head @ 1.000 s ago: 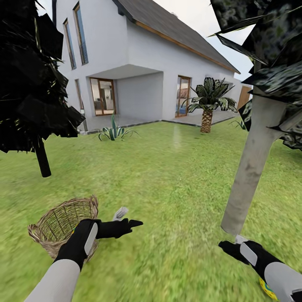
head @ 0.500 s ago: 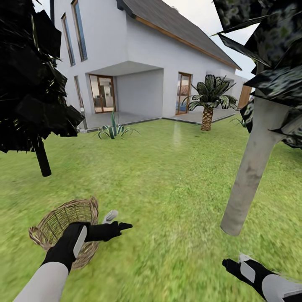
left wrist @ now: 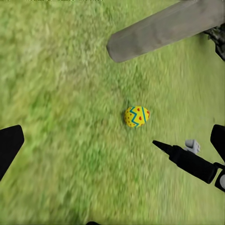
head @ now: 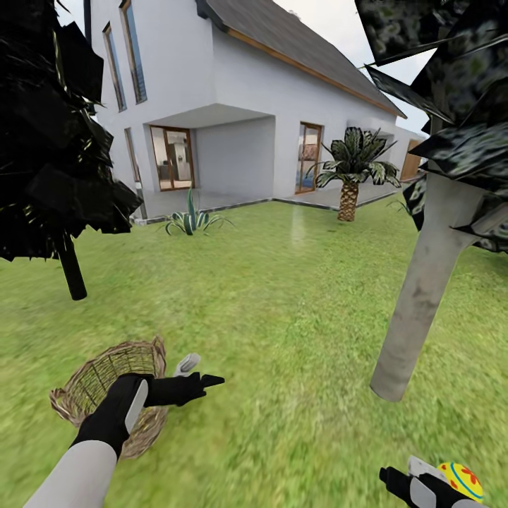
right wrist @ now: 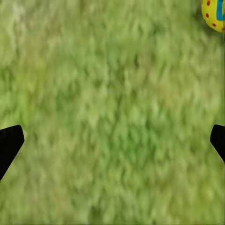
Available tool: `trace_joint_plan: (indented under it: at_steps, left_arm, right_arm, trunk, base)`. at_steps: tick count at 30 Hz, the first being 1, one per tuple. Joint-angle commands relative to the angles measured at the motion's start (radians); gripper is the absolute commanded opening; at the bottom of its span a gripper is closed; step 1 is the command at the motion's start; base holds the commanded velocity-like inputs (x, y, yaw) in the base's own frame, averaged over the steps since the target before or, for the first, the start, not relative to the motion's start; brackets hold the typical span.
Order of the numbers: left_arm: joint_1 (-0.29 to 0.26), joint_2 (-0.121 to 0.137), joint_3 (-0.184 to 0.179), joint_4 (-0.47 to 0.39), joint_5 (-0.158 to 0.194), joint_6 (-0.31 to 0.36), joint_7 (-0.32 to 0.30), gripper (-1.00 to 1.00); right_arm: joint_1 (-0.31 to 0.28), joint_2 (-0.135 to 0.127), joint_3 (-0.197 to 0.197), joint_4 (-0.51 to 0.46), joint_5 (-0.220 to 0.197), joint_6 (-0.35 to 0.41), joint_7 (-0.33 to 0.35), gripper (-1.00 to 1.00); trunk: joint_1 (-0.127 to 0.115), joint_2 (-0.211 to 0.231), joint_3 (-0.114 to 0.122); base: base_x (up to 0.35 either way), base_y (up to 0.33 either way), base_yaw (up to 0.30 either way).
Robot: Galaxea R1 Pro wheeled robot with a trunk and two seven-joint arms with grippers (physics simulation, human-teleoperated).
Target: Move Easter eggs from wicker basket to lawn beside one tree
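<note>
Our right gripper (head: 403, 471) hangs low over the lawn (head: 282, 296) on the near side of the tree (head: 416, 296), its fingers spread wide with only grass between them. Just beside it, also on the near side of the trunk, lies one Easter egg (head: 460, 480), free on the grass and gripped by nothing.

Our left gripper (head: 201, 372) hovers well to the left of the tree, jaws apart and empty, with the wicker basket (head: 106, 384) standing upright beneath that arm. We cannot tell from here whether any eggs remain inside it.

We judge the eggs to be rigid, smooth and light, so they will likely roll or squirt out of a careless pinch. The best hold seems to be across the widest part, fingers on opposite sides, closed gently.

From the left wrist we see what the head camera crops: the egg whole, its blue zigzag and red dots plain, lying near the foot of the trunk with the other arm's dark finger reaching close beside it. From the right wrist we catch merely an edge of that egg at the frame's corner. From the head we alone get the basket, and far beyond the tree a palm (head: 349, 176) and the white house (head: 233, 120).
</note>
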Motion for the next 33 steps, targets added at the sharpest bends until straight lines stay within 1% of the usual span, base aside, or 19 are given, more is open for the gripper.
trace_joint_plan:
  at_steps: [1, 12, 26, 33]
  left_arm:
    - [-0.001, 0.000, 0.002, 0.000, 0.002, 0.007, -0.002, 1.00]
    - [-0.001, -0.002, 0.002, -0.001, 0.002, 0.007, -0.006, 1.00]
    - [-0.001, 0.003, 0.004, -0.003, 0.005, 0.009, -0.008, 1.00]
    - [-0.001, 0.004, 0.005, -0.003, 0.005, 0.009, -0.008, 1.00]
  right_arm:
    - [0.000, -0.001, 0.008, -0.002, -0.008, 0.004, -0.004, 1.00]
    - [0.000, 0.000, 0.008, -0.001, -0.018, 0.000, -0.005, 1.00]
    - [0.000, 0.001, 0.008, 0.000, -0.015, -0.003, -0.005, 1.00]
    - [0.000, 0.001, 0.008, 0.000, -0.021, -0.003, -0.005, 1.00]
  trunk:
    - [-0.004, 0.007, 0.002]
    - [-0.046, 0.084, 0.037]
    - [-0.100, 0.182, 0.081]
    - [-0.127, 0.231, 0.102]
  base:
    - [0.000, 0.000, 0.000]
    - [0.000, 0.000, 0.000]
    - [0.000, 0.000, 0.000]
    - [0.000, 0.000, 0.000]
